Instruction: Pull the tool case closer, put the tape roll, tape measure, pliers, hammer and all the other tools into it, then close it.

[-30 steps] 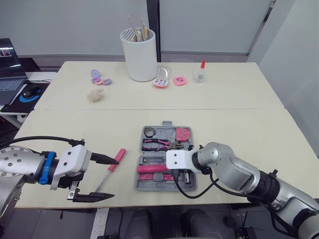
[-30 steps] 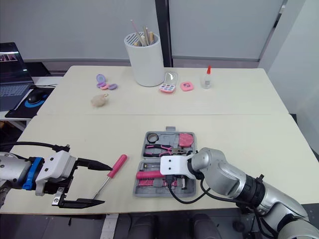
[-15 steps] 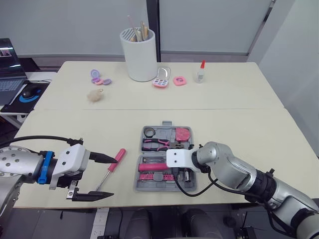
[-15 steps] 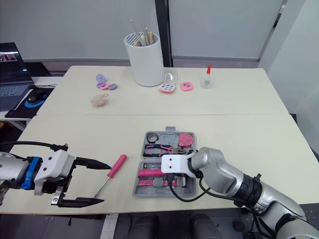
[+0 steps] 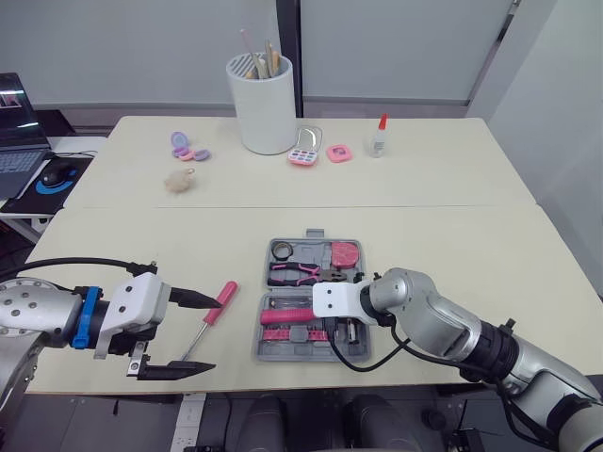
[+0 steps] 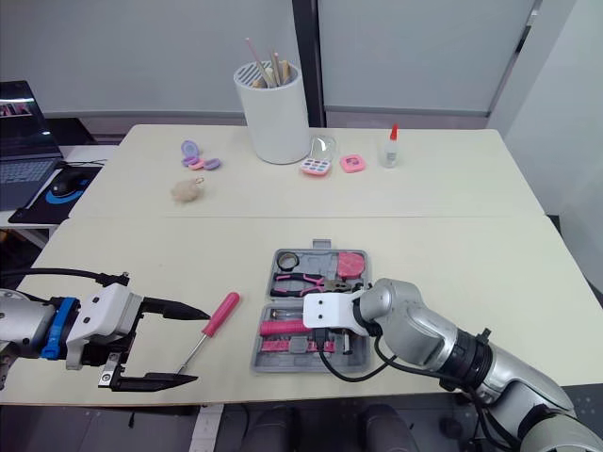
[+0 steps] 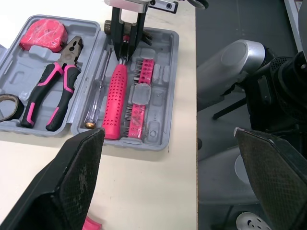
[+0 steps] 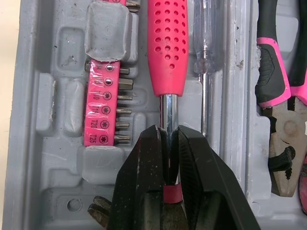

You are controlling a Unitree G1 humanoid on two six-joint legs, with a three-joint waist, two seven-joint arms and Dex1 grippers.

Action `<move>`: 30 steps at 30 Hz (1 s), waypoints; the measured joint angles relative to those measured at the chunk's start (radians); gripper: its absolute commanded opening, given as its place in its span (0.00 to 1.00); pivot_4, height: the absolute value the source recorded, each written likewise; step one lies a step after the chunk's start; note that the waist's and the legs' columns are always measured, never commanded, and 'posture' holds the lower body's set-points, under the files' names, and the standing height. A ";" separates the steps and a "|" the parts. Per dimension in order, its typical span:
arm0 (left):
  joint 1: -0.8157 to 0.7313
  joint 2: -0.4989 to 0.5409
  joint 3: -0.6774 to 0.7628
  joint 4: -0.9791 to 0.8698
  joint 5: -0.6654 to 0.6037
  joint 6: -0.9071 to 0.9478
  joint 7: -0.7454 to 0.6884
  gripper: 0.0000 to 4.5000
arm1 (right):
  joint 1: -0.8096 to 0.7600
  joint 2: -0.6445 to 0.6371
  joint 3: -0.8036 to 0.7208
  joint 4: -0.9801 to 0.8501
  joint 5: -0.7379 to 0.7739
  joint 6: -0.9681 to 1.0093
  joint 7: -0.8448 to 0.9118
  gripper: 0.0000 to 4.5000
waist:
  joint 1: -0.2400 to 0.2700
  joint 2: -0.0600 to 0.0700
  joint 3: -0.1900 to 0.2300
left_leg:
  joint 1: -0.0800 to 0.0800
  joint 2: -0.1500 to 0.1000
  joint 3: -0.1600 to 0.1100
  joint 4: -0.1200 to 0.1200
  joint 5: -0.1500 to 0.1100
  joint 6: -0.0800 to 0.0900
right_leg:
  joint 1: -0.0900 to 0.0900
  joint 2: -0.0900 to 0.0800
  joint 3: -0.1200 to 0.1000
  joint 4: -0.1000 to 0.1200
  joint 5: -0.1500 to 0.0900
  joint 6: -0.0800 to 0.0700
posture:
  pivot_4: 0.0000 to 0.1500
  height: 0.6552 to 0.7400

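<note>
The open tool case (image 5: 292, 348) sits on the table (image 5: 452, 245) beneath the right jaws, which are pinched narrow on the metal shaft of a pink-handled hammer (image 8: 168, 48); the shaft's end is hidden behind them. Beside that grip lie a clear screwdriver (image 8: 206, 38) and a bit strip (image 8: 103, 105). Beyond them are the pliers (image 7: 50, 91), the tape measure (image 7: 44, 32) and a tape roll (image 7: 7, 108), which is cut off at the edge. The left jaws gape wide, clear of the case, with a loose pink screwdriver (image 5: 215, 306) on the table well below their tips. It does not touch them.
</note>
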 measured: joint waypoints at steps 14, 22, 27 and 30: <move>-0.003 0.000 0.000 0.000 0.008 -0.001 0.006 1.00 | 0.010 -0.001 -0.002 -0.006 -0.024 -0.012 0.009 0.05 | 0.000 0.000 0.000 | 0.000 0.000 0.000 0.000 0.000 0.000 | 0.000 0.000 0.000 0.000 0.000 0.000 | 1.00 1.00; -0.012 0.000 -0.004 0.002 0.011 -0.001 0.016 1.00 | 0.010 -0.003 -0.001 -0.006 -0.034 -0.020 0.015 0.05 | 0.000 0.000 0.000 | 0.000 0.000 0.000 0.000 0.000 0.000 | 0.000 0.000 0.000 0.000 0.000 0.000 | 1.00 1.00; -0.014 0.000 -0.004 0.002 0.011 -0.001 0.020 1.00 | 0.010 0.004 -0.003 -0.005 -0.035 -0.010 0.015 0.05 | 0.000 0.000 0.000 | 0.000 0.000 0.000 0.000 0.000 0.000 | 0.000 0.000 0.000 0.000 0.000 0.000 | 1.00 1.00; -0.014 0.000 -0.004 0.002 0.012 -0.002 0.020 1.00 | 0.017 0.017 -0.018 -0.006 -0.020 0.012 0.016 0.24 | 0.000 0.000 0.000 | 0.000 0.000 0.000 0.000 0.000 0.000 | 0.000 0.000 0.000 0.000 0.000 0.000 | 1.00 1.00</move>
